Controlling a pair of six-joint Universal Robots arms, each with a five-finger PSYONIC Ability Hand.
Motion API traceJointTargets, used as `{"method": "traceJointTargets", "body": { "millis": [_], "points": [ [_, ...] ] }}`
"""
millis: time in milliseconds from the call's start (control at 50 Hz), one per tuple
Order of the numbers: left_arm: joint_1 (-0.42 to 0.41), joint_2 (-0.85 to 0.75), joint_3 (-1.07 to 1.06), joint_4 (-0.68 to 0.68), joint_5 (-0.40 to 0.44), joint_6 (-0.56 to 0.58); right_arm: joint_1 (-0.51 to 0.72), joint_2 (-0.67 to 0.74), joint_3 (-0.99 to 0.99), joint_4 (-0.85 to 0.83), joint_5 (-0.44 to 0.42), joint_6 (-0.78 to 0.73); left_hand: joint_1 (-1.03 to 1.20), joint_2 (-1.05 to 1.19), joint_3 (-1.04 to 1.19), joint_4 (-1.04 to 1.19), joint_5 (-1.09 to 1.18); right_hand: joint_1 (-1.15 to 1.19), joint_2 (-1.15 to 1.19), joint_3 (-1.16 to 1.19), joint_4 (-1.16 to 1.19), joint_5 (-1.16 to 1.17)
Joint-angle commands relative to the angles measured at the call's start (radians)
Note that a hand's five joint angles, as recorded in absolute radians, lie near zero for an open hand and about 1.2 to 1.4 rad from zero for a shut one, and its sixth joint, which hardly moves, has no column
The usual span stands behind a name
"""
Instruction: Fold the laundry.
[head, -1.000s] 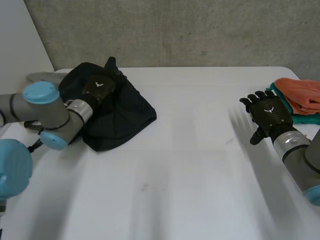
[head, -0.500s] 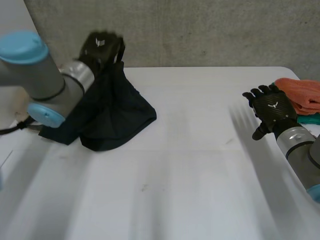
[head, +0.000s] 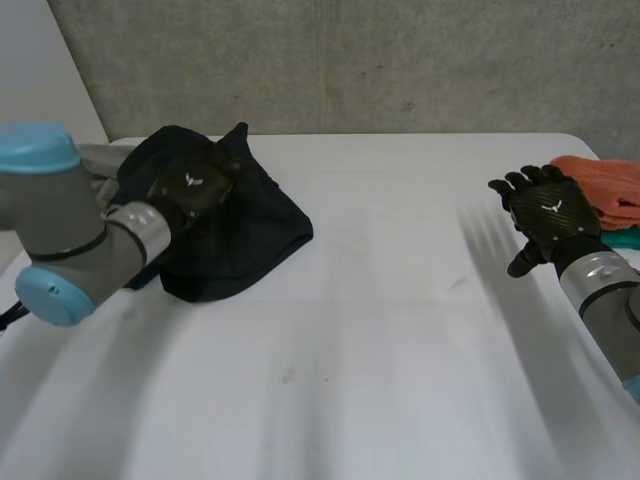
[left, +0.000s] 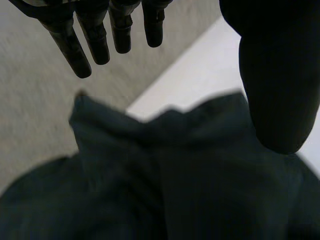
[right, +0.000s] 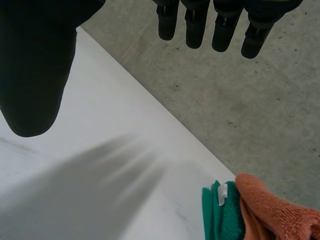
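Observation:
A crumpled black garment (head: 240, 235) lies in a heap at the table's far left. My left hand (head: 190, 185) hovers over the heap's top, fingers straight and thumb apart, holding nothing. In the left wrist view the fingers (left: 95, 35) hang above the dark cloth (left: 150, 185) without touching it. My right hand (head: 548, 218) is raised at the table's right side, open and empty, its fingers (right: 200, 25) spread toward the table's edge.
An orange folded cloth (head: 605, 190) rests on a green one (head: 615, 238) at the far right edge, just beyond my right hand; the right wrist view shows the orange (right: 280, 210) and the green (right: 222, 215). A grey cloth (head: 100, 158) lies behind the black heap.
My left hand pulled part of the black garment upward, then came back down over the heap and let go. My right hand stayed almost in place.

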Motion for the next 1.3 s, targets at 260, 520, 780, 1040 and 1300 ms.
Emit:
{"method": "traceJointTargets", "body": {
  "millis": [260, 520, 780, 1040, 1300],
  "points": [
    [0.004, -0.169, 0.133, 0.092, -0.076, 0.020, 0.005, 0.012, 0.001, 0.001, 0.006, -0.019, 1.204, 1.191, 1.186, 1.195, 1.174, -0.051, -0.037, -0.036, -0.038, -0.049],
    [-0.185, 0.228, 0.151, 0.110, -0.125, -0.173, 0.000, -0.023, 0.004, 0.003, 0.007, -0.002, 1.204, 1.191, 1.186, 1.195, 1.174, -0.051, -0.037, -0.036, -0.038, -0.049],
    [-0.270, 0.441, 0.150, 0.058, -0.105, -0.348, -0.023, -0.083, 0.007, 0.003, 0.003, 0.078, 1.204, 1.191, 1.186, 1.195, 1.174, -0.051, -0.037, -0.036, -0.038, -0.049],
    [-0.107, 0.624, -0.307, -0.014, -0.038, -0.383, -0.011, -0.094, -0.024, 0.055, -0.039, 0.153, 1.204, 1.191, 1.186, 1.195, 1.174, -0.051, -0.037, -0.036, -0.038, -0.049],
    [0.013, 0.783, -0.495, -0.020, 0.093, -0.414, 0.213, 0.116, -0.388, 0.461, -0.342, 0.227, 1.204, 1.191, 1.186, 1.195, 1.174, -0.051, -0.037, -0.036, -0.038, -0.049]
  ]
}}
